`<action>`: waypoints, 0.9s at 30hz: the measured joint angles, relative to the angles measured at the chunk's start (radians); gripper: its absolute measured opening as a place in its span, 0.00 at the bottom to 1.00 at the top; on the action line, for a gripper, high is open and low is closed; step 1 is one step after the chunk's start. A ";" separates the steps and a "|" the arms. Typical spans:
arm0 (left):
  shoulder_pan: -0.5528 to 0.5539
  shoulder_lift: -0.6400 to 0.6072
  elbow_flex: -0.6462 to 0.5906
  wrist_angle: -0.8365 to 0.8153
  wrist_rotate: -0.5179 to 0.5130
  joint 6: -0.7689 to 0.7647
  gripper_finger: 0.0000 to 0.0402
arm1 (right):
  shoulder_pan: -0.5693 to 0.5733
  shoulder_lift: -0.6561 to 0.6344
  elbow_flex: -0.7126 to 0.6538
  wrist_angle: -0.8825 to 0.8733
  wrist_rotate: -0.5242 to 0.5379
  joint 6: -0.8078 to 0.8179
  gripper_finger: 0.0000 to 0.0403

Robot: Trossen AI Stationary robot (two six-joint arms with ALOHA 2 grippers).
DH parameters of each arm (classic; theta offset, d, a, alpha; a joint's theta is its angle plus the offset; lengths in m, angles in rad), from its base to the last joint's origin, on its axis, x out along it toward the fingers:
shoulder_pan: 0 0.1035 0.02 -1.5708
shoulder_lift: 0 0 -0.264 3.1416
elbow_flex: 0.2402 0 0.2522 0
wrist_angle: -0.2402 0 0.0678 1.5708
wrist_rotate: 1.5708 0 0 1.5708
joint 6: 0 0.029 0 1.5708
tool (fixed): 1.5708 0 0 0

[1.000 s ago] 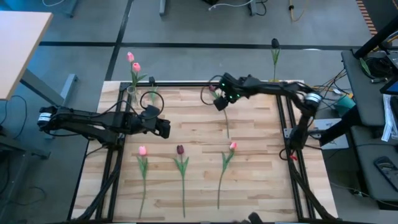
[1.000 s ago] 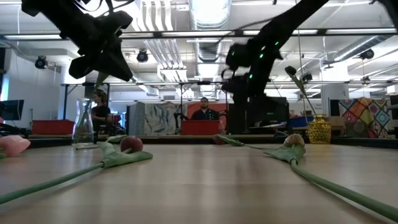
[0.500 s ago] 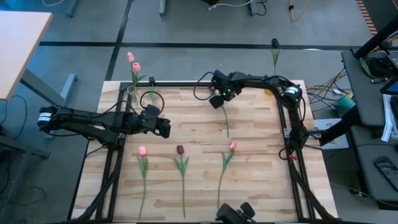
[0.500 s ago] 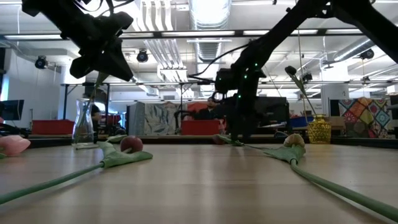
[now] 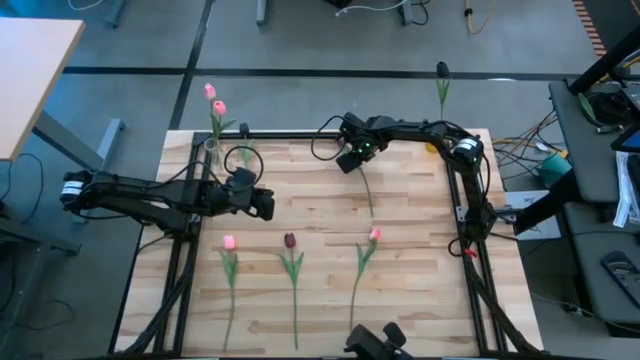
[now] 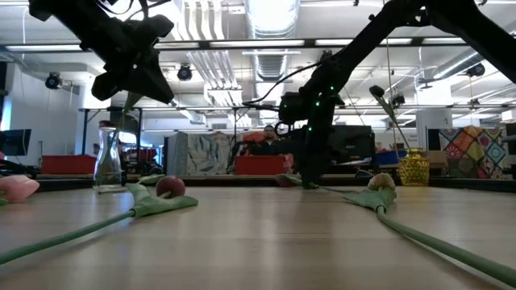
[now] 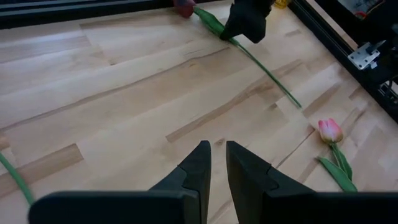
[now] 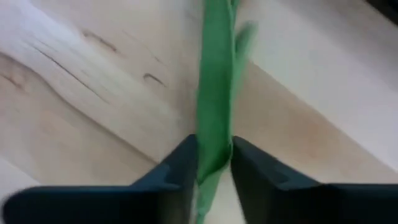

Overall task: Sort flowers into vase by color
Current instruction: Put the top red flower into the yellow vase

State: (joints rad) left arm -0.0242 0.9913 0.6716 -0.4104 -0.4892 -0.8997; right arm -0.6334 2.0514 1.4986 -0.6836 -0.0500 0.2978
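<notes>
A maroon tulip (image 7: 183, 7) lies at the table's far middle, its stem (image 5: 366, 195) running toward the near edge. My right gripper (image 5: 350, 162) stands over its upper stem, shut on it. Three more flowers lie in a row nearer the front: a pink one (image 5: 229, 242), a maroon one (image 5: 289, 240) and another pink one (image 5: 375, 235). A clear vase (image 5: 212, 150) at the far left holds two pink tulips (image 5: 214, 100). A yellow vase (image 6: 414, 167) at the far right holds a dark one (image 5: 442, 70). My left gripper (image 5: 265, 205) hovers left of centre, shut on nothing. My right gripper pinches the tulip's green leafy stem (image 8: 214, 93) between its two fingers, a short way below the head. The fingers come from above, pointing down, and lie across the stem. The flower lies flat on the table.
Black frame rails (image 5: 455, 190) run along the table's left, right and far sides. Bare wood (image 5: 310, 200) lies between the two grippers. Cables coil near the clear vase (image 5: 243, 158). People sit in the room beyond the table (image 6: 266, 141).
My right gripper has shifted a little toward the table's far left and come down from above the table onto the maroon tulip's upper stem. The arm behind it has swung to the left. My left arm has kept still.
</notes>
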 joint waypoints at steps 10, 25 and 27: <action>0.000 0.000 0.000 0.013 0.000 0.010 0.09 | 0.020 -0.197 -0.026 0.021 0.036 -0.087 0.03; 0.000 0.000 0.000 0.037 -0.002 0.030 0.09 | 0.220 -1.083 -0.431 0.226 0.812 -0.232 0.03; 0.000 0.000 0.000 0.037 -0.003 0.035 0.09 | 0.246 -1.169 -0.468 0.228 0.945 -0.270 0.03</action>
State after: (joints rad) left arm -0.0242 0.9913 0.6716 -0.3733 -0.4922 -0.8647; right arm -0.3870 0.8819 1.0311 -0.4561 0.8954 0.0274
